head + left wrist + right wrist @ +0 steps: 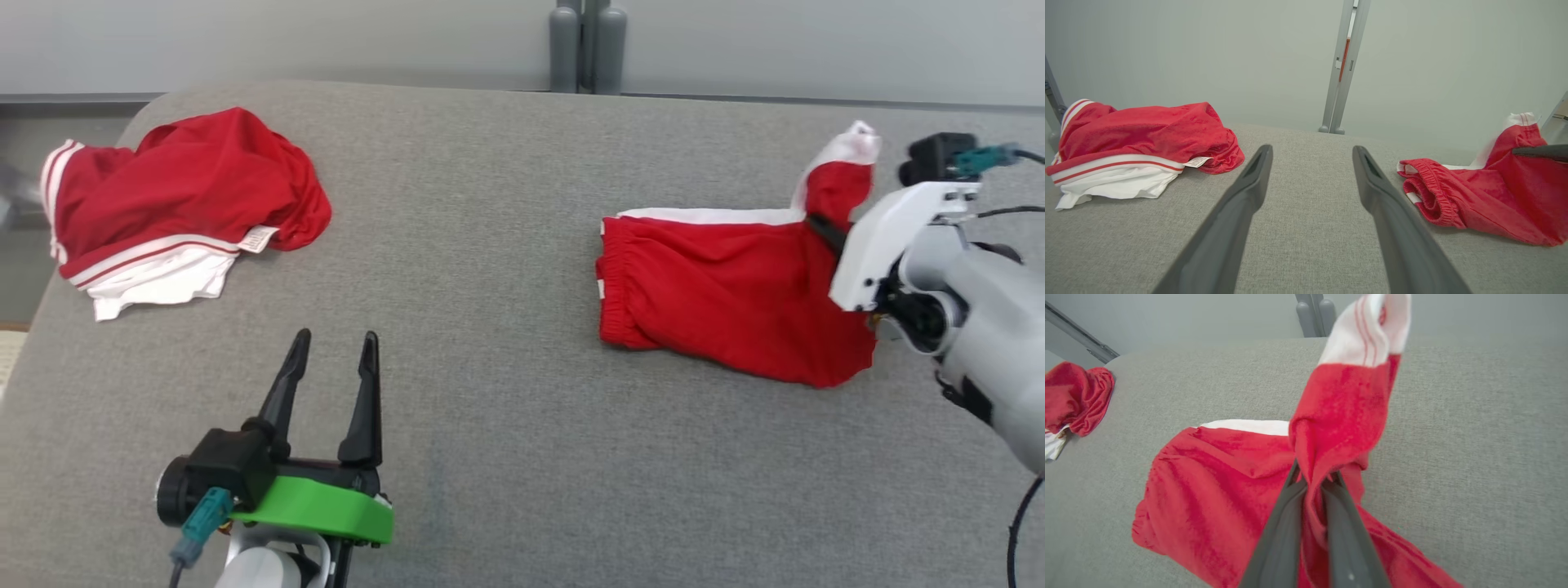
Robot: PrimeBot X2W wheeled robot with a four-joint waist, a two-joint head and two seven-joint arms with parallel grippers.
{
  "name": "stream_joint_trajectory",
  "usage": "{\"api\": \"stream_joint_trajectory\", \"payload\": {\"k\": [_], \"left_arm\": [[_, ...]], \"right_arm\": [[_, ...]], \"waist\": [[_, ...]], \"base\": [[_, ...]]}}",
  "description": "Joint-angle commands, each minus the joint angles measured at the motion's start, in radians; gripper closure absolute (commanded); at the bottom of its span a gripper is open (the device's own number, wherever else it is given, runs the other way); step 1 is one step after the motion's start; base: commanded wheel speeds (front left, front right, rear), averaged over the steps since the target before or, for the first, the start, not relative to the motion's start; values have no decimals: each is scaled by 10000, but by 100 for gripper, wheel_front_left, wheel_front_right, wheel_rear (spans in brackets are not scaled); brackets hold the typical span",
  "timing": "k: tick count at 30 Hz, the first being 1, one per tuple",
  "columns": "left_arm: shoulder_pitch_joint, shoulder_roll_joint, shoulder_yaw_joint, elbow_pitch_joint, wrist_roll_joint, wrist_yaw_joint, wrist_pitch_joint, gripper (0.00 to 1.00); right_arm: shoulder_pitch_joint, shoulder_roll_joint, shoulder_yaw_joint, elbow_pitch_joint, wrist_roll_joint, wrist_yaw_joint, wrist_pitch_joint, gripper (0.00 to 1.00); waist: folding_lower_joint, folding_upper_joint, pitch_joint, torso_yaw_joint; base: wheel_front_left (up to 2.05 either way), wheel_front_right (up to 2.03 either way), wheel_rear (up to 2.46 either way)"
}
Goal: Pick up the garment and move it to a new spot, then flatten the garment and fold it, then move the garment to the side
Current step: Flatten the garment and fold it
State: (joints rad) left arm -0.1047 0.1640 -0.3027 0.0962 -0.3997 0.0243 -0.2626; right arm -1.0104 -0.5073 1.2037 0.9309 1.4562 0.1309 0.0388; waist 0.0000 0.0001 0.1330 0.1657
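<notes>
The garment (718,286), red shorts with white trim, lies on the right half of the grey table (490,245), waistband facing left. My right gripper (824,233) is shut on a bunched fold at its far right corner, and a red-and-white leg end stands up above the fingers. In the right wrist view the two dark fingers pinch the cloth at the gripper (1312,482), with the rest of the garment (1208,490) spread below left. My left gripper (336,336) hovers open over bare table at the near left, holding nothing; the left wrist view shows this gripper (1310,151) and the garment (1486,196) on the right.
A second red garment with white stripes (180,188) sits crumpled at the table's far left corner, also in the left wrist view (1139,134). Grey posts (588,45) stand behind the table's far edge. A black cable (1016,523) hangs by my right arm.
</notes>
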Motion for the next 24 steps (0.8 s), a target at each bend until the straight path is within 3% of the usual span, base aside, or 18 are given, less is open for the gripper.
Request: {"api": "stream_joint_trajectory", "payload": {"k": [1, 8, 13, 14, 15, 16, 24], "left_arm": [[108, -99, -1, 76, 111, -108, -29, 0], [-90, -469, 77, 454, 364, -457, -29, 0], [-151, -643, 152, 575, 556, -636, -29, 0], [-155, -678, 179, 590, 585, -664, -29, 0], [-155, -695, 209, 603, 608, -668, -29, 0], [-141, -716, 255, 622, 654, -677, -29, 0], [143, -767, 465, 783, 781, -838, -30, 0]], "right_arm": [[-187, 217, 97, 173, -164, -4, 175, 100], [-602, 1633, 416, 1428, -717, -4, 892, 100], [-573, 2247, 510, 2045, -952, -4, 1112, 100], [-535, 2343, 523, 2116, -977, -4, 1072, 85], [-494, 2411, 531, 2125, -1006, -4, 1042, 56], [-439, 2471, 535, 2113, -1019, -4, 1007, 0], [-221, 2408, 427, 1073, -987, -4, -99, 0]], "waist": [[0, -1, -29, 392], [0, -1, 49, 1199], [0, -1, 77, 1452], [0, -1, 74, 1466], [0, -1, 68, 1463], [0, -1, 50, 1436], [0, -1, -353, 730]], "base": [[0, 0, 0], [0, 0, 0], [0, 0, 0], [0, 0, 0], [0, 0, 0], [0, 0, 0], [0, 0, 0]]}}
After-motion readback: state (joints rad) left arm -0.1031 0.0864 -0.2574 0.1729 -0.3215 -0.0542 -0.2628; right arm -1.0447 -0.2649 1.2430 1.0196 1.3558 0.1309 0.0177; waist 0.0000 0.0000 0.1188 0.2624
